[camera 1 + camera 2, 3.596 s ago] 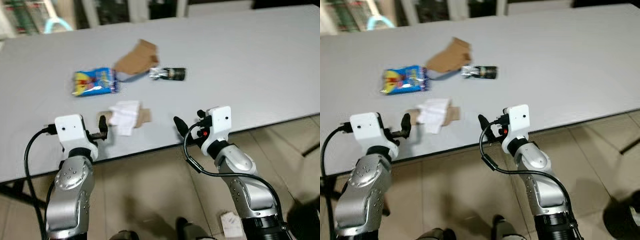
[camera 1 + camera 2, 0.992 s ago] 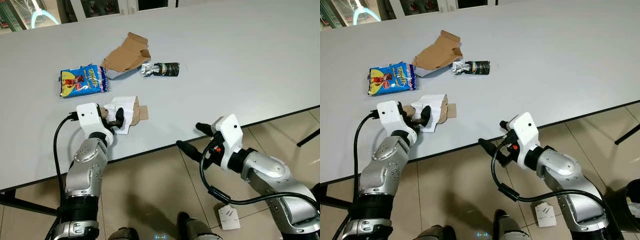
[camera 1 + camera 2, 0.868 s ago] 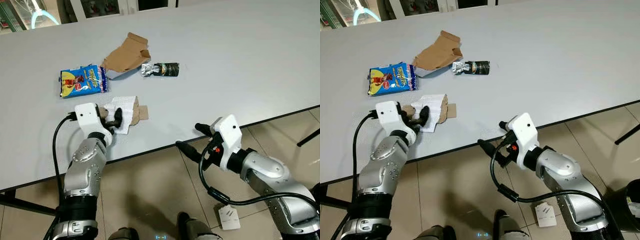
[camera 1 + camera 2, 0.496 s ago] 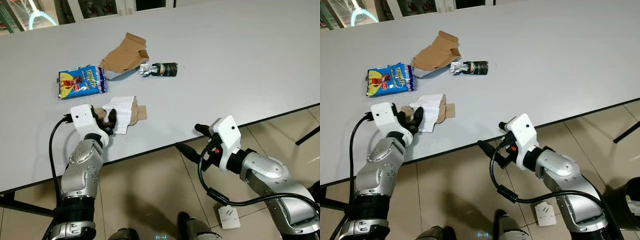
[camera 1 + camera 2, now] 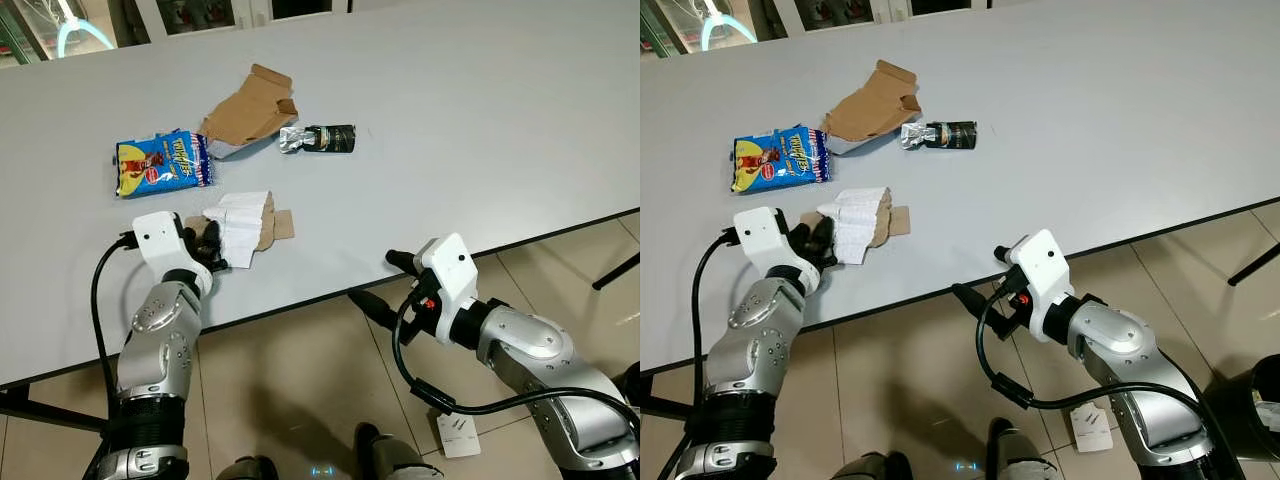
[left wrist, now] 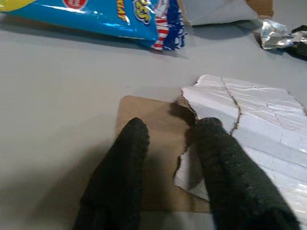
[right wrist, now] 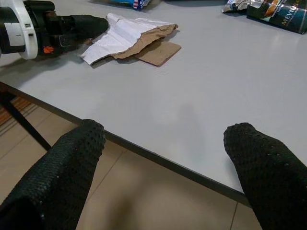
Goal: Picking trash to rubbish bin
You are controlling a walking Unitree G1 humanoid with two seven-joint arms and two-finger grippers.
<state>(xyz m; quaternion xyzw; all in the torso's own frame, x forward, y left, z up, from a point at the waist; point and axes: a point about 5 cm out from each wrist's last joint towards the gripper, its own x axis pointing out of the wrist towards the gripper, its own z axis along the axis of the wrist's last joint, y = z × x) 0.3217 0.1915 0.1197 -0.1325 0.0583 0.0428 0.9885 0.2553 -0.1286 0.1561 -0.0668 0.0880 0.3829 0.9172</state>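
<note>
A torn white paper [image 5: 240,222] lies on a small brown card [image 6: 153,120] near the table's front edge. My left gripper [image 5: 207,245] rests at the paper's left edge, open, one finger [image 6: 127,158] on the card and the other at the paper's torn corner [image 6: 254,124]. Behind them lie a blue snack packet [image 5: 163,163], a bent brown cardboard piece [image 5: 248,108] and a dark foil sachet [image 5: 320,139]. My right gripper [image 5: 372,278] hangs open just past the table edge, holding nothing.
The grey table [image 5: 480,120] stretches wide and bare to the right. Tiled floor lies beneath, with a white scrap [image 5: 458,433] near my right arm. A dark round container [image 5: 1250,400] stands at the lower right corner.
My left gripper has drawn back to the left, off the top of the white paper to its edge. The paper's near edge still lies about flat. The right arm has hardly moved.
</note>
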